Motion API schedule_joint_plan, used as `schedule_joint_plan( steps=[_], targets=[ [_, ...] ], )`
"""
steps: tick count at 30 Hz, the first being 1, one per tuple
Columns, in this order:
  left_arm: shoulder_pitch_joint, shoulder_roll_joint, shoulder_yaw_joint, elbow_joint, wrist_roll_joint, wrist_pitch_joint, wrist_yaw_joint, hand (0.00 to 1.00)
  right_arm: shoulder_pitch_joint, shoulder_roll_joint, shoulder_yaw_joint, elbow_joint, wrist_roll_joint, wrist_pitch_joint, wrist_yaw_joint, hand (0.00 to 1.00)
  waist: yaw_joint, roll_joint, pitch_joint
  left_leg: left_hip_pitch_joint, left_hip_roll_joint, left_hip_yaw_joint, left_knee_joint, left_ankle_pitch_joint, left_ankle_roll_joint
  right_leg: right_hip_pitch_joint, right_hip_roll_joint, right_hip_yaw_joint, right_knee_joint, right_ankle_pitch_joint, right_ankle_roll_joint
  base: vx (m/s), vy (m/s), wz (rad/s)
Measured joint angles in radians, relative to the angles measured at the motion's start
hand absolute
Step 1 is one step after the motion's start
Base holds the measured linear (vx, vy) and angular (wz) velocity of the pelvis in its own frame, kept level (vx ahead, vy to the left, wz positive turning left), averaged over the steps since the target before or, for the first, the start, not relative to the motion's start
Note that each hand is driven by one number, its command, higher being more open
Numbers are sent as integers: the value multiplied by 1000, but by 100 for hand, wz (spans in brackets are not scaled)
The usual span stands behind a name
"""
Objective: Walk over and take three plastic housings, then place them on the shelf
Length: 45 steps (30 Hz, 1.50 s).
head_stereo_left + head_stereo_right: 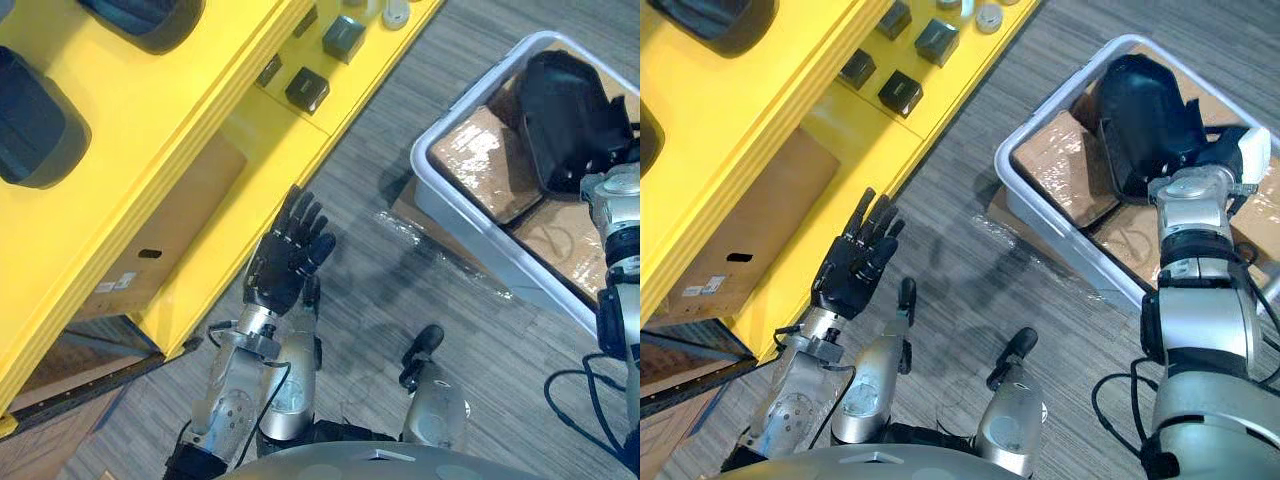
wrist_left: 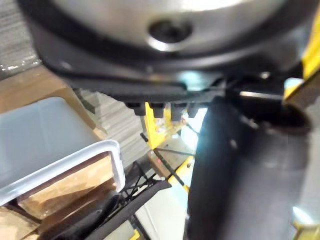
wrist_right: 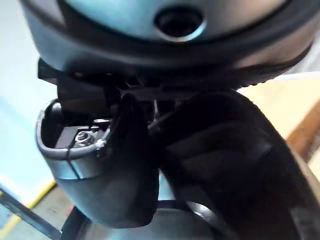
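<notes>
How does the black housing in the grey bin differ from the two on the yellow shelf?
The bin housing is over brown packages inside the grey bin, with the right hand at its edge; whether the hand grips it is unclear. The two shelf housings rest on the yellow shelf, untouched. All are dark, rounded shells.

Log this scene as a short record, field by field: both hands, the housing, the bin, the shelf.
left hand: open, fingers straight, empty, above the floor beside the shelf
right hand: in the bin, at the plastic housing; grip unclear
plastic housing: black, over the cardboard in the bin
bin: pale, on the floor at the robot's right
shelf: yellow, at the left; dark housings on top, small dark blocks lower
</notes>
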Motion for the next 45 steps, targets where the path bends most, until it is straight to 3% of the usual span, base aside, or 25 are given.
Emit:
schedule_joint_plan(
  steps=[2, 7, 10, 15, 18, 24, 34, 43, 44, 45],
  targets=[
    [-9, 5, 1, -10, 33, 9, 0, 100, 50, 16, -24, -93, -25, -44, -21, 0, -8, -15, -7, 23, 13, 13, -3, -8, -8, 23, 17, 10, -24, 3, 5, -38, -68, -25],
    [-40, 16, -39, -6, 34, 126, 1, 100, 217, 147, -61, -302, -123, -96, -57, 0, -54, -105, -114, 63, 31, 50, -4, -27, -23, 66, 47, 40, -95, 18, 20, 31, -64, -20],
    [-94, 7, -70, -1, 32, 196, 3, 100, 311, 178, -73, -404, -156, -113, -65, 0, -68, -129, -174, 73, 32, 61, -4, -37, -27, 84, 54, 45, -127, 30, 23, 73, -37, -10],
    [-173, -8, -78, 33, 27, 302, 37, 100, 427, 234, -77, -574, -303, -202, -65, 0, -89, -135, -223, 92, 51, 85, -4, -46, -39, 97, 77, 67, -161, 47, 17, 36, -36, -18],
    [-173, -46, -104, 69, 26, 350, 102, 100, 535, 313, -78, -701, -382, -266, -69, 0, -113, -136, -266, 106, 51, 105, -4, -50, -43, 99, 77, 76, -163, 47, 17, 23, -27, -13],
    [-205, -97, -150, 137, 22, 352, 204, 100, 684, 466, -68, -812, -443, -354, -74, 0, -136, -138, -308, 126, 51, 137, -4, -53, -43, 97, 76, 104, -172, 51, 20, -21, -5, -17],
    [-252, -131, -165, 203, 27, 293, 345, 100, 802, 627, 122, -885, -453, -453, -80, 0, -141, -146, -356, 138, 50, 164, -3, -64, -46, 97, 76, 124, -195, 60, 20, -26, -5, -9],
    [-249, -129, -155, 227, 26, 250, 403, 100, 849, 668, 140, -887, -442, -470, -56, 0, -134, -152, -376, 145, 43, 154, 0, -63, -44, 113, 72, 118, -199, 72, 23, 32, -10, 3],
    [-241, -129, -157, 228, 25, 239, 411, 0, 860, 668, 142, -887, -442, -470, -53, 0, -134, -151, -380, 145, 43, 155, 0, -64, -45, 114, 72, 118, -201, 72, 23, 0, 0, 0],
    [-233, -129, -156, 228, 19, 233, 418, 0, 868, 668, 148, -887, -441, -470, -52, 0, -134, -152, -384, 146, 42, 157, 0, -64, -45, 115, 72, 117, -206, 72, 23, 0, -10, -4]
  ],
)
